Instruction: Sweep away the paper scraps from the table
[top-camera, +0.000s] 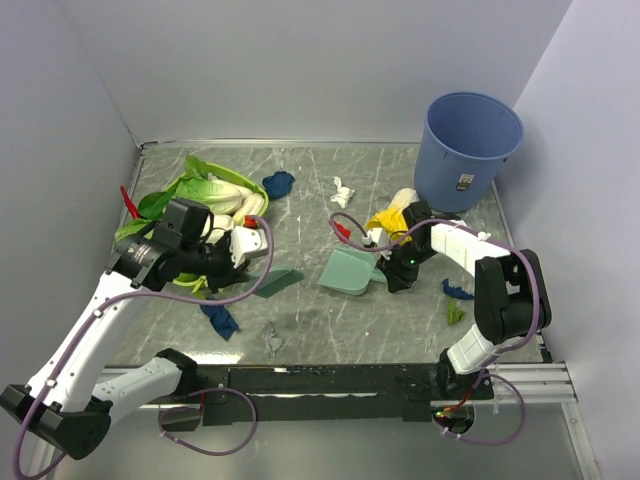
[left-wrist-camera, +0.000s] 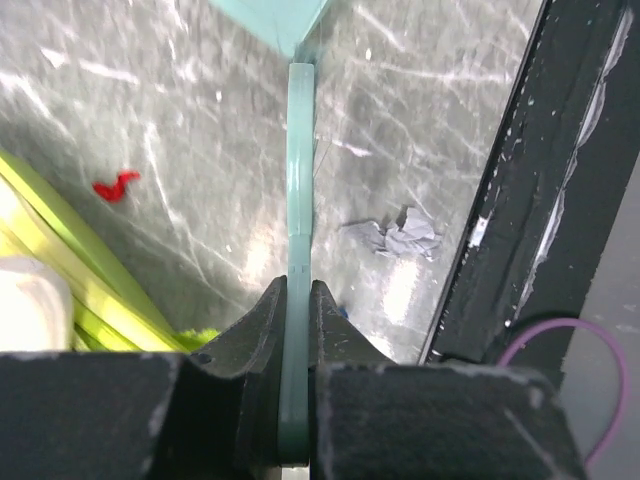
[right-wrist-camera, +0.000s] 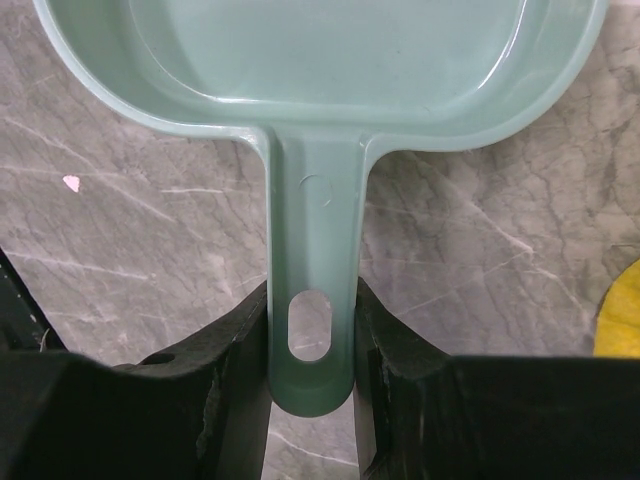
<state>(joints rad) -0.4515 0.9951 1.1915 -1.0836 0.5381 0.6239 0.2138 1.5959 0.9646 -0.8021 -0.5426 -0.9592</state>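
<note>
My left gripper (top-camera: 238, 270) (left-wrist-camera: 300, 292) is shut on the thin green handle of a small sweeper (top-camera: 277, 282) (left-wrist-camera: 301, 170), which points toward the dustpan. My right gripper (top-camera: 393, 272) (right-wrist-camera: 312, 300) is shut on the handle of the pale green dustpan (top-camera: 349, 270) (right-wrist-camera: 320, 60), which lies flat on the table (top-camera: 330, 320). Paper scraps lie around: dark blue (top-camera: 278, 183), white (top-camera: 343, 189), red (top-camera: 343, 231), dark blue (top-camera: 220, 318), grey-white (top-camera: 272, 340) (left-wrist-camera: 400, 237), blue (top-camera: 458, 290) and green (top-camera: 455, 313). A red scrap (left-wrist-camera: 116, 186) shows in the left wrist view.
A blue bin (top-camera: 468, 150) stands at the back right. Large leafy green vegetables (top-camera: 205, 195) (left-wrist-camera: 60, 240) lie at the back left beside my left arm. A yellow-and-white frilly vegetable (top-camera: 392, 212) (right-wrist-camera: 622, 310) lies behind my right gripper. Pale walls enclose the table.
</note>
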